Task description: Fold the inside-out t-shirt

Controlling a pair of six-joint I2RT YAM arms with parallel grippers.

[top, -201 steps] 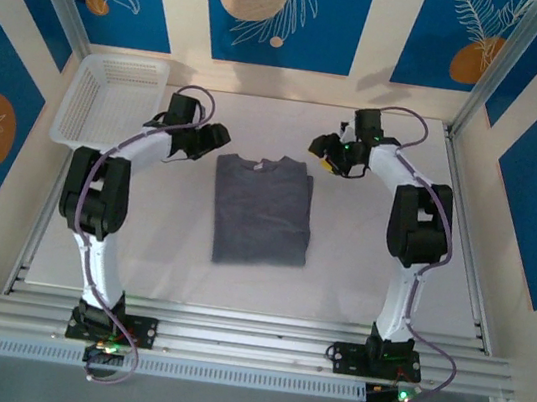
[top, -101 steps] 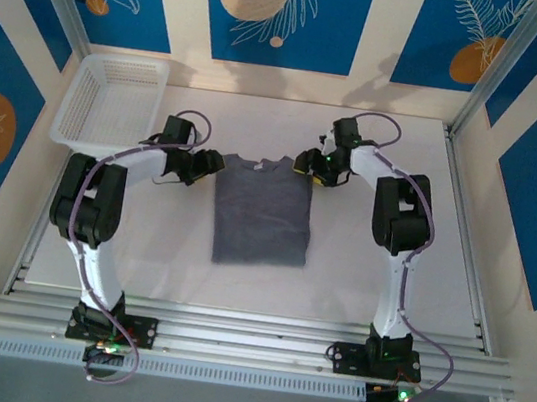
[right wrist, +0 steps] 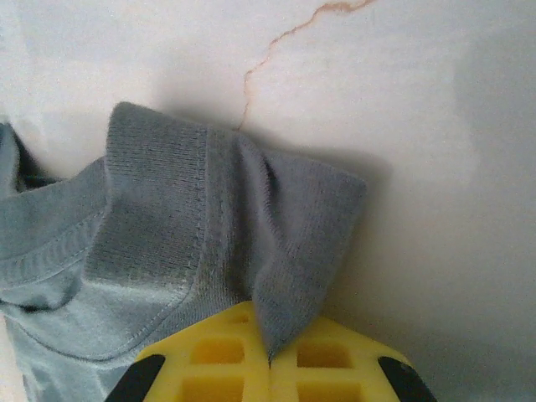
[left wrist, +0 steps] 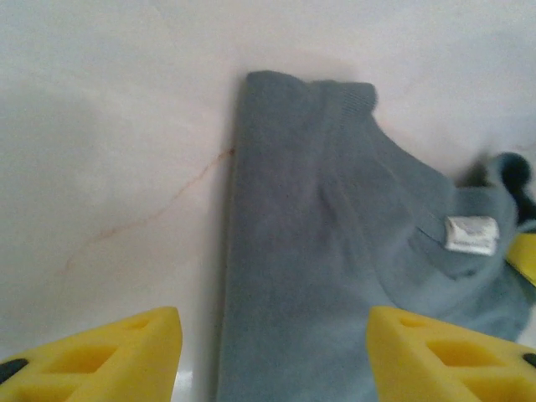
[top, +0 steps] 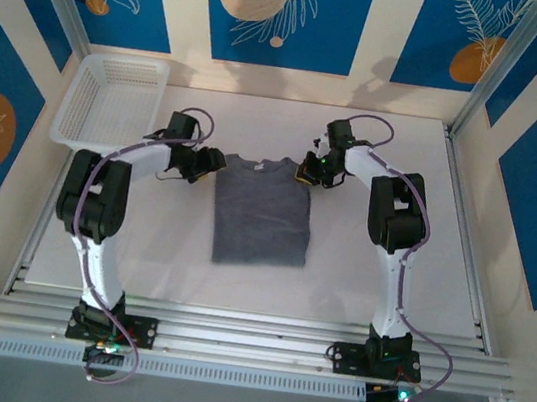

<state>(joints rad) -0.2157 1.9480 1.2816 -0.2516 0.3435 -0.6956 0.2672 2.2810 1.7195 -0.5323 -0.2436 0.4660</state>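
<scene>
Far left, white mesh basket [top: 72,106] on the table [top: 370,267]. Next, left gripper [left wrist: 272,356] partly spread, holding nothing, one finger over table, one over cloth. Mid-table the t-shirt [top: 261,215] lies folded flat. Then right gripper [right wrist: 270,356], clamped tight on its far-right corner, fabric bunched.

T-shirt [top: 262,210] mid-table, a gripper at each far corner.
It lies flat on the table [top: 360,265]. The left gripper [top: 213,164] sits just beside its far left corner and the right gripper [top: 307,170] on its far right corner. The basket [top: 128,61] stands at the table's far left.
</scene>
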